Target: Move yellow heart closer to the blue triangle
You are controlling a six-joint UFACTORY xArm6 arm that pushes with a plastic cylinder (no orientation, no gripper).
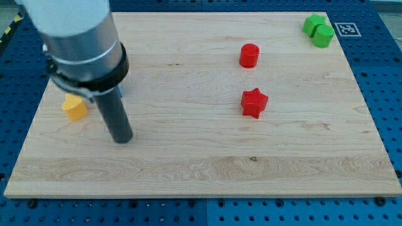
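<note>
While the wooden board (pixel 207 157) takes most of the view, only a few blocks lie on it. A red cylinder (pixel 249 55) stands toward the view's top, right of the middle, and a red star (pixel 254 102) lies just below it, apart from it. Two green blocks (pixel 319 29) sit touching each other at the view's top right corner; their shapes are hard to make out. All of these are well apart from my tip and do not stand in the way.

The yellow block (pixel 75 108), whose heart shape I cannot confirm, lies near the board's left edge. Its upper part is covered by the grey arm body (pixel 81 44). Behind the rod, at its right side, only a small blue sliver (pixel 120 90) shows; this may be the blue triangle, but its shape is hidden.

My tip (pixel 122 139) rests on the board just to the right of the yellow block and a little lower in the view, not touching it. There are no fingers on this arm, only the dark rod (pixel 115 116), and it holds nothing.
</note>
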